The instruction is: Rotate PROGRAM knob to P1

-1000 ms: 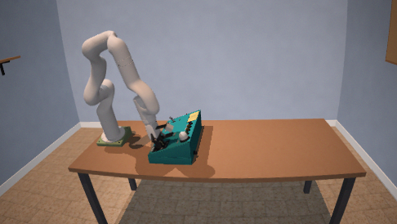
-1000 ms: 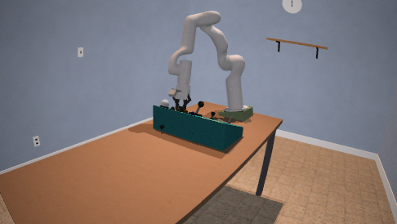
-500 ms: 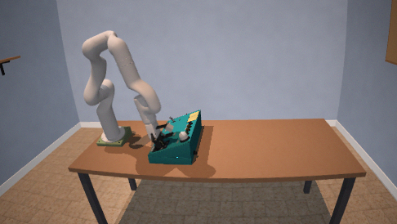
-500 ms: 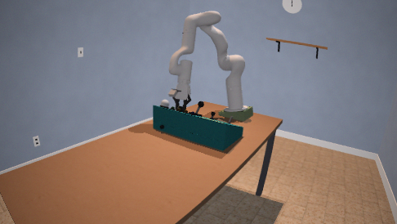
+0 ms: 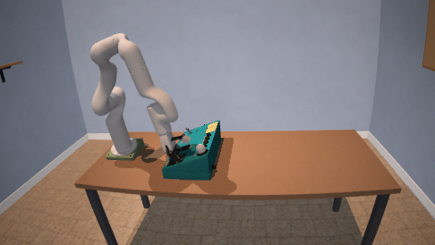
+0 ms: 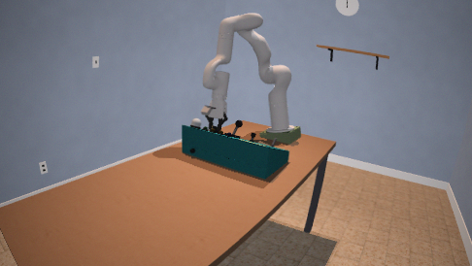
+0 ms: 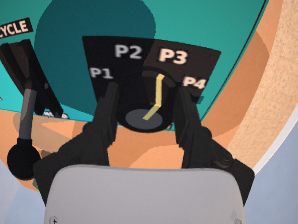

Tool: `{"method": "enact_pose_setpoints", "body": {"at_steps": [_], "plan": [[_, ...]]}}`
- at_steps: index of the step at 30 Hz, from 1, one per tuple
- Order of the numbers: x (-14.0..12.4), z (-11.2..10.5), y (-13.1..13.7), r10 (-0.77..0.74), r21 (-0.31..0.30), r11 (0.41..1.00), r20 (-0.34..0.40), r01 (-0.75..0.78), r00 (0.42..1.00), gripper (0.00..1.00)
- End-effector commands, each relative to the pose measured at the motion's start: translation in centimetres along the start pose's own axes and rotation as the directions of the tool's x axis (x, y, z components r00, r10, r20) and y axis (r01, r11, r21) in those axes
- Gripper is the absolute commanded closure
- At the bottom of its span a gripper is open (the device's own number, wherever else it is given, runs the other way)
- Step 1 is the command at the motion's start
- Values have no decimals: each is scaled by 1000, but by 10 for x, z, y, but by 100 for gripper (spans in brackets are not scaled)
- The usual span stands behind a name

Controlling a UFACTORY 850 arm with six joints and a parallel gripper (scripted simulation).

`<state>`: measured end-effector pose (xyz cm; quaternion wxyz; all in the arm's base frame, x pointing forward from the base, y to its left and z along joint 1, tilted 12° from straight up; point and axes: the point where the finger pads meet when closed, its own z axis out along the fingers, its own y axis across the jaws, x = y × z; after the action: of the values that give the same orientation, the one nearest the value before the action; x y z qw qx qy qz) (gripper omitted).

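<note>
The teal console [image 5: 193, 153] stands on the table near the arm's base, and it also shows in the exterior view [image 6: 233, 151]. In the wrist view my gripper [image 7: 147, 96] is shut on the PROGRAM knob [image 7: 148, 112], one finger on each side. The knob's yellow pointer [image 7: 157, 94] points up between the P2 mark [image 7: 128, 51] and the P3 mark [image 7: 173, 56], nearer P3. The P1 mark [image 7: 100, 72] lies to the left and the P4 mark [image 7: 193, 83] to the right. My gripper [image 5: 175, 152] also shows at the console's low front end.
A black lever with a ball end [image 7: 25, 137] stands left of the knob under the CYCLE label [image 7: 15, 28]. A white dome button [image 5: 200, 148], a toggle [image 5: 188, 131] and yellow pads [image 5: 210, 128] sit higher on the panel. The arm base [image 5: 125, 150] is close by.
</note>
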<state>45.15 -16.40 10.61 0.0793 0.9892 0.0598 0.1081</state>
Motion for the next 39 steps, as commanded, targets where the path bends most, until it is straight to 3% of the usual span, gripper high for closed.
{"method": "enact_pose_setpoints", "body": {"at_steps": [1,22,39], "plan": [[0,0,-1,-25,-51,999,-122,19,992,100],[0,0,-1,-248,-77,968,-107,240,963,100],[0,0,-1,-557,-108,829,-75,549,827,100]]}}
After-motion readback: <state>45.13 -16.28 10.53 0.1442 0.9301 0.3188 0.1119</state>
